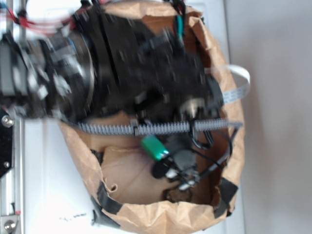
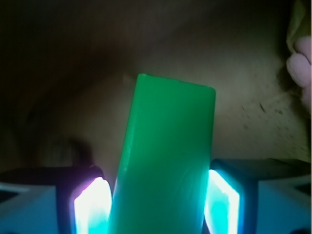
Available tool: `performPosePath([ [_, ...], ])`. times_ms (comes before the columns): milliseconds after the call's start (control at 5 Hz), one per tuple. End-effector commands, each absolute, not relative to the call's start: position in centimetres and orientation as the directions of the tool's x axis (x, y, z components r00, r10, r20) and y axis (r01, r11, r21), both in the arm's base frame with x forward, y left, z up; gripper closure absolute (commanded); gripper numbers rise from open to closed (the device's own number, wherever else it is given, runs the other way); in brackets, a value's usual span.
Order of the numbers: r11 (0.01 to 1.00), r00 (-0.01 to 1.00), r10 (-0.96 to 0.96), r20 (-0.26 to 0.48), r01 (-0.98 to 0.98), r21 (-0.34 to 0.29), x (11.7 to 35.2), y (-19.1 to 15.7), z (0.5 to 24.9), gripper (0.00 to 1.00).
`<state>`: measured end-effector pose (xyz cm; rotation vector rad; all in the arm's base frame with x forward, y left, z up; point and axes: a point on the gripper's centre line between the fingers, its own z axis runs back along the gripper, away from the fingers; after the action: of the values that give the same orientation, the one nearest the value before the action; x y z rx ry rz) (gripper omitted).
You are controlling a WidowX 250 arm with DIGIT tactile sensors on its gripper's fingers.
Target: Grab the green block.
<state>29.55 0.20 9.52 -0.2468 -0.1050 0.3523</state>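
two glowing finger pads [image 2: 90,204] flank the green block [image 2: 163,161] in the wrist view, one per side. the gripper [image 2: 157,207] stands clamped on it or very nearly so (slim gaps may remain, hard to tell). the block sits lengthwise between the jaws, likely so they span its narrow width. from outside, one green block [image 1: 154,147] shows under the black arm [image 1: 141,63], inside a crumpled paper bag [image 1: 146,214]. one pink plush thing [image 2: 301,68] peeks in, well apart.

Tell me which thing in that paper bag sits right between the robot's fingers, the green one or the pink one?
The green block. It stands between the two fingers, while the pink thing is off at the wrist view's right edge.
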Motion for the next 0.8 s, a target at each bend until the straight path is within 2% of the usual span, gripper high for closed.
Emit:
performPosePath([
  [0,0.966,0.994,-0.028,0.109,0.055,-0.253,29.8,4.6,15.8,1.0],
  [200,0.985,0.988,-0.025,0.155,0.051,-0.165,28.6,4.1,17.4,1.0],
  [400,0.986,0.975,-0.032,0.219,0.066,-0.151,26.1,3.9,19.3,1.0],
  [600,0.988,0.963,0.019,0.269,0.023,-0.15,25.5,3.6,19.9,1.0],
])
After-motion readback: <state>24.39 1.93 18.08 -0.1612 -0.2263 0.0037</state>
